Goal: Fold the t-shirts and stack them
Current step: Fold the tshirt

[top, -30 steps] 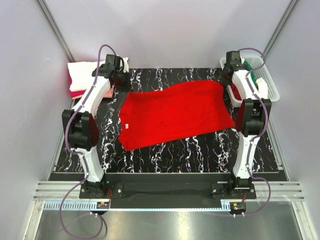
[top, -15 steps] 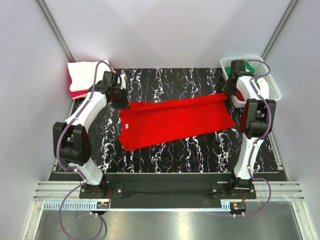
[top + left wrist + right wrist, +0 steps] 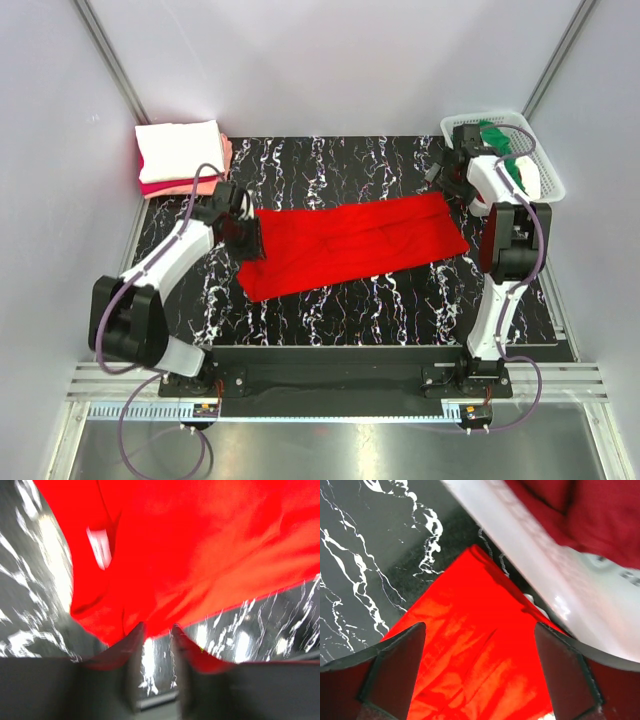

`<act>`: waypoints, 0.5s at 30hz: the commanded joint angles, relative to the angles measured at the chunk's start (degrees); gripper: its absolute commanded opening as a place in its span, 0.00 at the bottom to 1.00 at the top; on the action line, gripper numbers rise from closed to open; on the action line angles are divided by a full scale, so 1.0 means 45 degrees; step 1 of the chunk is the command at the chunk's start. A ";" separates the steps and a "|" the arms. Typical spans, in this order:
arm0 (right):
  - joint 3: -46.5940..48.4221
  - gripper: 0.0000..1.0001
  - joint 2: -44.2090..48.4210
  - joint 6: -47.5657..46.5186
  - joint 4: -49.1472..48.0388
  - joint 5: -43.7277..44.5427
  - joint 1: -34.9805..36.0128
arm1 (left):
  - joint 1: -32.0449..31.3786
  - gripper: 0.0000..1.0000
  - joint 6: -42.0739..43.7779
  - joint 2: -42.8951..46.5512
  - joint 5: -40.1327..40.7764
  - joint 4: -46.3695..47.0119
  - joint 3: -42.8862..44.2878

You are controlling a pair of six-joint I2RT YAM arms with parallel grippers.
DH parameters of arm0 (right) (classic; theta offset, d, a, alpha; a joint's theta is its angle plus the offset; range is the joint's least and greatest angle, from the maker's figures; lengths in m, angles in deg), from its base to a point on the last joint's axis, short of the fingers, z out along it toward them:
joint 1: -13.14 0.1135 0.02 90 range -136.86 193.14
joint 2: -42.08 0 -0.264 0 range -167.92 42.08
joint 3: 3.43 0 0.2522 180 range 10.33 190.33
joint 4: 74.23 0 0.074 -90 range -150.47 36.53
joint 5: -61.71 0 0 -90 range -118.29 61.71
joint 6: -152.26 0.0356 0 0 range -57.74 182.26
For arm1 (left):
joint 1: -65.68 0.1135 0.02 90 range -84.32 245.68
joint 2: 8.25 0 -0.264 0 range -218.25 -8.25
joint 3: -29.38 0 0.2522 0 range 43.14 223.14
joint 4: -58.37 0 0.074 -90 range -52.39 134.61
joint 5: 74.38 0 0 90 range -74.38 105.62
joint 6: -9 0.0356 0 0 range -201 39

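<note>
Far-left corner: folded stack [image 3: 178, 152] (white on top, pink under), off the table [image 3: 330, 160] edge. Next, left gripper [image 3: 157, 627] at the left edge of the red t-shirt [image 3: 350, 235], jaws slightly parted, cloth released. Shirt lies as a long band mid-table, bare marble along far and near edges. The right gripper [image 3: 479, 630] is spread wide over the right corner, empty, basket [image 3: 548, 172] rim just beside.

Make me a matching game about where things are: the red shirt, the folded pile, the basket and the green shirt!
Things:
1. red shirt
2. folded pile
3. basket
4. green shirt

Places:
A. far right corner
B. inside the basket
C. far left corner
D. spread across the middle of the table

Pairs: 1-D, 2-C, 3-A, 4-B
</note>
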 commanded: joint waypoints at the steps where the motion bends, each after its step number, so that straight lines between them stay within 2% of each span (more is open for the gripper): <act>1: -0.0665 0.98 0.1159 0.0208 0.0288 0.1639 -0.0853 | -0.0542 0.44 -0.0738 0.1657 0.0267 -0.0066 -0.0803; 3: -0.0803 0.97 0.1647 0.0247 0.0015 0.1095 -0.0814 | -0.0659 0.66 -0.0953 0.2089 0.0462 0.0031 -0.1251; 4: -0.0958 0.96 0.1804 0.0228 -0.0121 0.0801 -0.0775 | -0.0660 0.70 -0.1205 0.2381 0.0598 0.0225 -0.1350; 9: -0.1330 0.91 0.2138 -0.0454 -0.1079 -0.1211 0.0120 | -0.0679 0.69 -0.2007 0.2463 0.1263 0.1123 -0.1703; 12: -0.1214 0.88 0.1339 -0.1041 -0.1061 -0.2711 0.0688 | -0.0679 0.64 -0.2515 0.1723 0.1186 0.2002 -0.1762; 15: -0.1252 0.84 0.0576 -0.1140 -0.0923 -0.3397 0.0788 | -0.0679 0.61 -0.2926 0.0474 0.1010 0.2784 -0.1587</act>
